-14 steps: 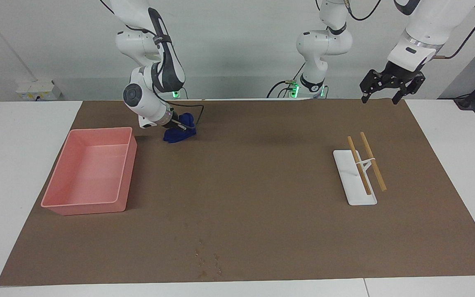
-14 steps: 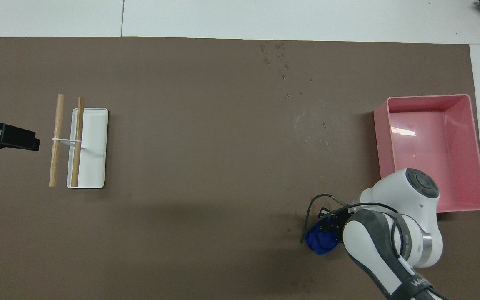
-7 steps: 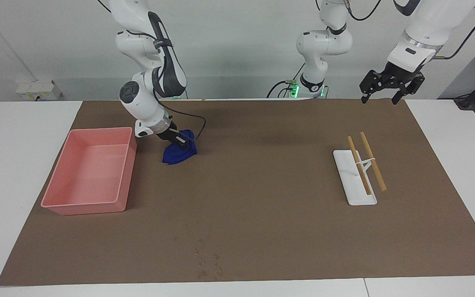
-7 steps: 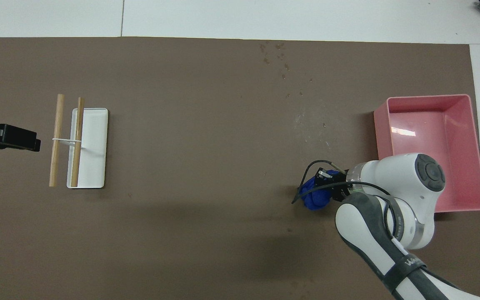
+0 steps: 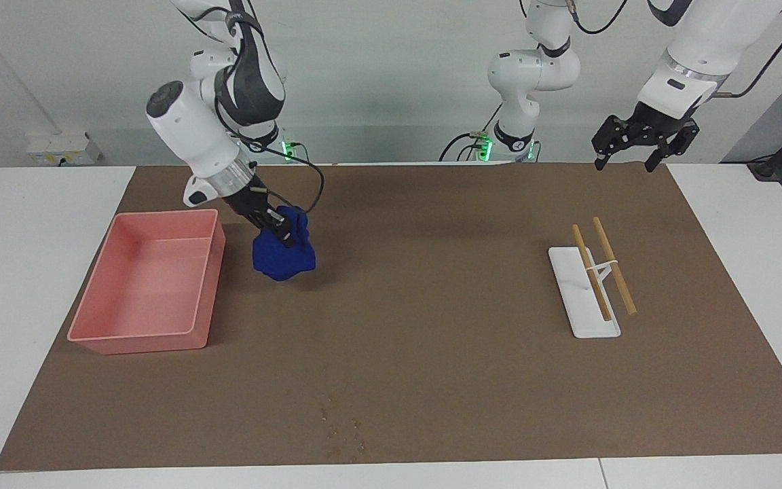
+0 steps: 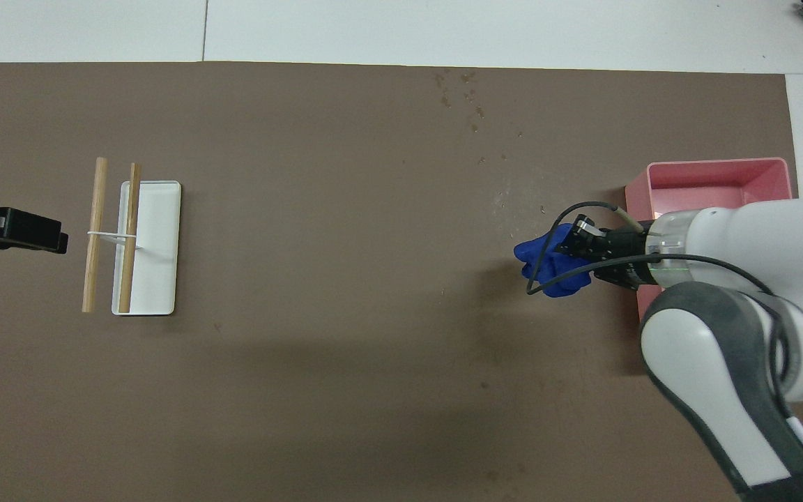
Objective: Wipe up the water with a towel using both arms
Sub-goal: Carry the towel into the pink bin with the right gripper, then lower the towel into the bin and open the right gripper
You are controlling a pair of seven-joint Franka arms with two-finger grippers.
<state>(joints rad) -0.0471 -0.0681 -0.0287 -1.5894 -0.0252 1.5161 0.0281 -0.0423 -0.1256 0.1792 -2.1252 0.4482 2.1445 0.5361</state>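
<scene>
Your right end effector (image 5: 281, 232) is clamping the bunched blue towel (image 5: 284, 255) just beside the pink bin (image 5: 150, 282), while your left end effector (image 5: 635, 151) is hanging wide open, gripping nothing.

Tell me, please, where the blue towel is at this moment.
The blue towel hangs bunched in the shut right gripper, over the mat beside the pink bin.

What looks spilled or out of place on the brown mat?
A cluster of small dark specks marks the mat near its edge farthest from the robots, like dried droplets. One wooden stick lies partly off the white tray.
</scene>
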